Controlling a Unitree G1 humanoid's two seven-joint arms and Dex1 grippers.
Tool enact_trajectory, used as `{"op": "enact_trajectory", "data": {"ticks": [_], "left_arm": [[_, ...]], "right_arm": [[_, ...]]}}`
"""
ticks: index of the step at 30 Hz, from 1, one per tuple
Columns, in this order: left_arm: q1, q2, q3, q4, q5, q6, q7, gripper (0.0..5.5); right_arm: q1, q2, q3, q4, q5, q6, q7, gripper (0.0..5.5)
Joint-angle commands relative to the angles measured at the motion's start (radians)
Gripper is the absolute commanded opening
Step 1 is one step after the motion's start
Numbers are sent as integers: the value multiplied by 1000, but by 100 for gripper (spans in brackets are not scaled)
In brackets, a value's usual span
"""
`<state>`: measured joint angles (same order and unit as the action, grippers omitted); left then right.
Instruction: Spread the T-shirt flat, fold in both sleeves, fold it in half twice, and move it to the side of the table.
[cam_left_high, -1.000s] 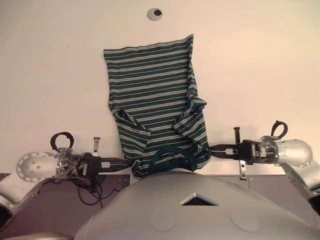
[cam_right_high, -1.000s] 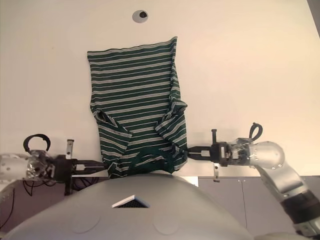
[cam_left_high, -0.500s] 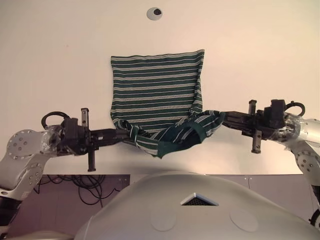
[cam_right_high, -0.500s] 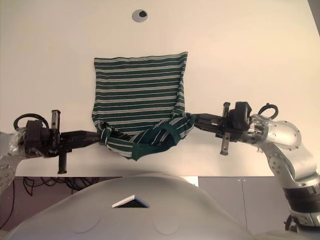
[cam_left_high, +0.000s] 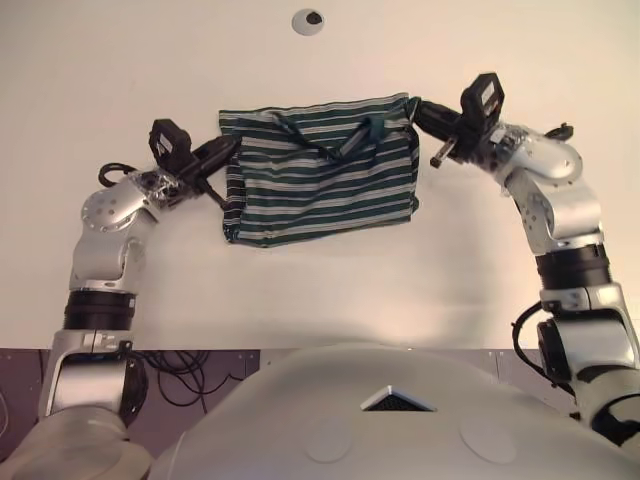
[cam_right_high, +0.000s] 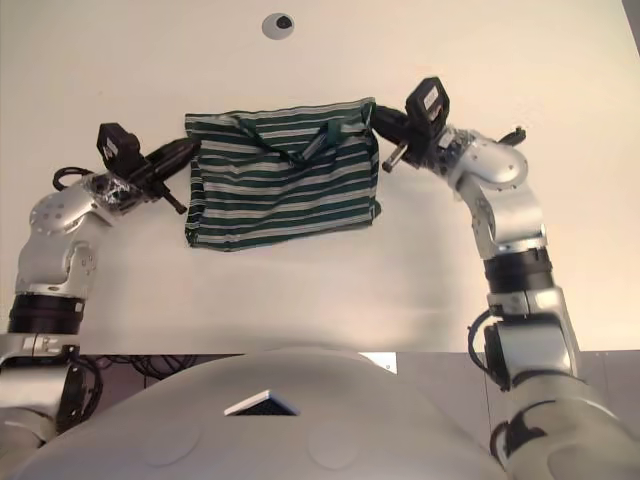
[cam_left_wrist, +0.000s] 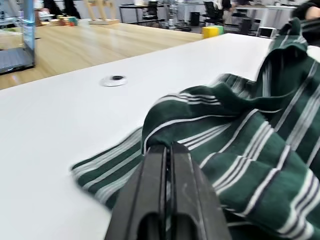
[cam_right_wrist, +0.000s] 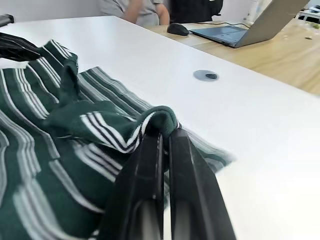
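Note:
The dark green T-shirt (cam_left_high: 320, 175) with white stripes lies folded in half on the white table (cam_left_high: 320, 290), as a wide rectangle at the far middle. My left gripper (cam_left_high: 232, 147) is shut on the T-shirt's far left corner. My right gripper (cam_left_high: 414, 105) is shut on its far right corner. In the left wrist view the black fingers (cam_left_wrist: 167, 185) pinch a striped fold (cam_left_wrist: 210, 145). In the right wrist view the fingers (cam_right_wrist: 165, 170) clamp a bunched striped edge (cam_right_wrist: 125, 125). The collar band (cam_left_high: 350, 138) lies on top near the far edge.
A round cable port (cam_left_high: 308, 20) sits in the table beyond the shirt. The near third of the table is bare. A laptop (cam_right_wrist: 250, 25) and a mouse (cam_right_wrist: 177, 29) stand on a wooden desk behind, with more desks (cam_left_wrist: 100, 40) in the room.
Both grippers have carried the shirt's near end up and away over its far half, from the table's front edge to the far edge. The shirt is now half as long.

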<state>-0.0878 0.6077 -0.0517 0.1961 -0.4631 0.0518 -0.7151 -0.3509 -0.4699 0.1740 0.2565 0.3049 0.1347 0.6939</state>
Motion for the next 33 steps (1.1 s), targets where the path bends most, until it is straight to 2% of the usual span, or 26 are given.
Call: {"op": "enact_trajectory", "data": {"ticks": [1,10,16,19,26,29,33], "left_arm": [[-44,-45,39,29,28,63,59,2],[-96,-84,75,118,117,114,131,2],[-137,-79,41,268,270,106,198,0],[-154,-83,36,324,313,96,199,51],[-237,-102,121,438,324,17,280,156],[-272,-96,156,484,345,-61,348,193],[-261,-89,138,475,416,-183,395,193]], "right_arm": [[-100,65,5,178,-80,-71,-12,0],[-246,184,-37,514,-153,-200,-25,0],[-339,219,-96,720,-173,-286,-68,103],[-358,224,-116,767,-181,-313,-84,160],[-369,222,-135,791,-219,-403,-96,280],[-314,218,-89,695,-255,-520,-33,302],[-246,192,6,601,-373,-646,-17,302]]}}
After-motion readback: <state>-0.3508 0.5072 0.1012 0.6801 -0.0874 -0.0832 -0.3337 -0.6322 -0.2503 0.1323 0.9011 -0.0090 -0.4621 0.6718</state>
